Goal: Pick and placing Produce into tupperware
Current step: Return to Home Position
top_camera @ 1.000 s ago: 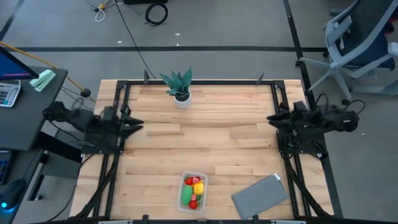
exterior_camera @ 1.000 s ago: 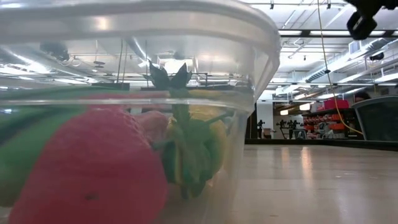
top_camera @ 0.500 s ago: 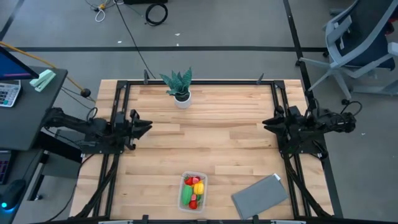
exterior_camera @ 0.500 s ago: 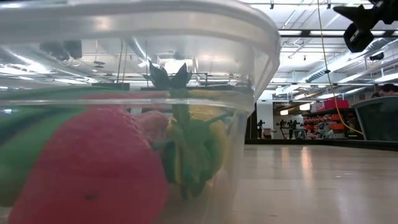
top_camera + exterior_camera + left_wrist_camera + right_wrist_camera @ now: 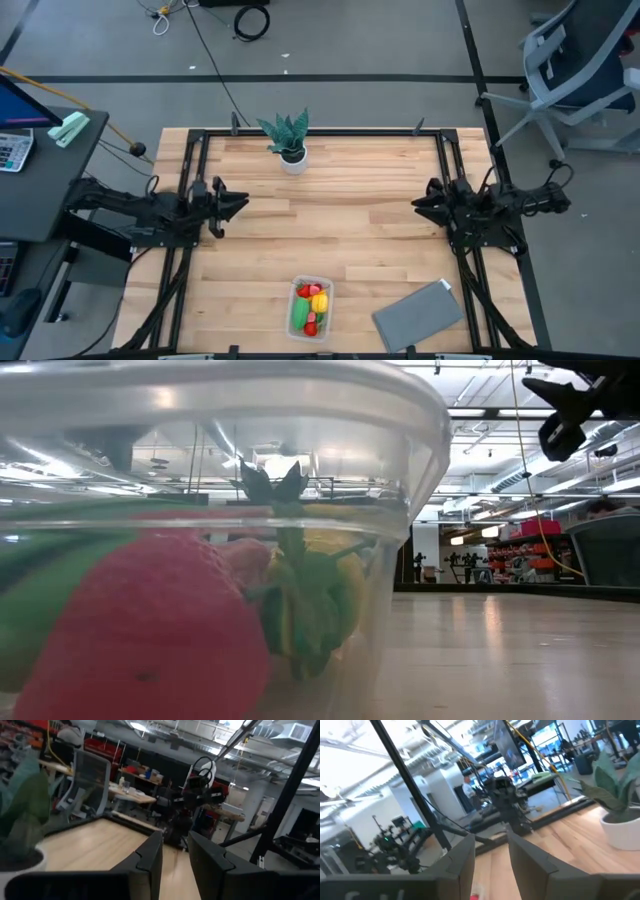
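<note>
Produce [image 5: 311, 305] lies heaped inside the tupperware [image 5: 312, 280], which sits at the bottom centre of the high view on the wooden table [image 5: 370, 230]. Red, yellow and green pieces are packed together there, and the low view, pressed close to the clear wall, shows a big red piece, green ones and a yellow one behind it. No piece shows outside the box in the high view, so the filling looks done. The left gripper [image 5: 238, 200] hangs over the left edge of the table at mid-height of the frame; its fingers [image 5: 150, 862] stand a narrow gap apart with nothing between them. The right gripper [image 5: 418, 203] mirrors it at the right edge, its fingers [image 5: 462, 862] likewise narrowly parted and empty. Both are well apart from the box. The plant [image 5: 288, 135] at upper centre and the grey sheet [image 5: 418, 315] at lower right lie untouched. What seems left is only parking the arms.
</note>
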You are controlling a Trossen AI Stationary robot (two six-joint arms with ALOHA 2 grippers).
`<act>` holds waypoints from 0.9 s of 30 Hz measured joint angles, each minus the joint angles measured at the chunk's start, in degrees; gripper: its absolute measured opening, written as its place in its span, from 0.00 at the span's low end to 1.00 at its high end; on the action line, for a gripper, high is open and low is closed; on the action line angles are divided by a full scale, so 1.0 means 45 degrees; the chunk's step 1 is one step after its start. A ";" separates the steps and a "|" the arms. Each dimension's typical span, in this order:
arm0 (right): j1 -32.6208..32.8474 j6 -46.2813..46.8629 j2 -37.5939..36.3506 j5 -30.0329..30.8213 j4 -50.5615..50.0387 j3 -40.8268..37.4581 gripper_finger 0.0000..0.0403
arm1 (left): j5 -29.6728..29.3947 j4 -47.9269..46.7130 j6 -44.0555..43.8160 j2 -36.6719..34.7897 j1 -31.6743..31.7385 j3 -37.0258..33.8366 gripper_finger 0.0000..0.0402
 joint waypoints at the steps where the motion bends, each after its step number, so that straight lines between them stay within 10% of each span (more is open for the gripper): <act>1: 0.0000 0.0112 0.0000 -0.0023 0.0214 -0.0172 0.32 | -0.0009 0.0013 -0.0118 0.0002 -0.0001 -0.0138 0.25; 27: 0.0000 0.0881 0.0676 0.0162 0.0043 -0.1894 0.32 | -0.0006 -0.1139 -0.0368 0.0005 0.0188 -0.0150 0.24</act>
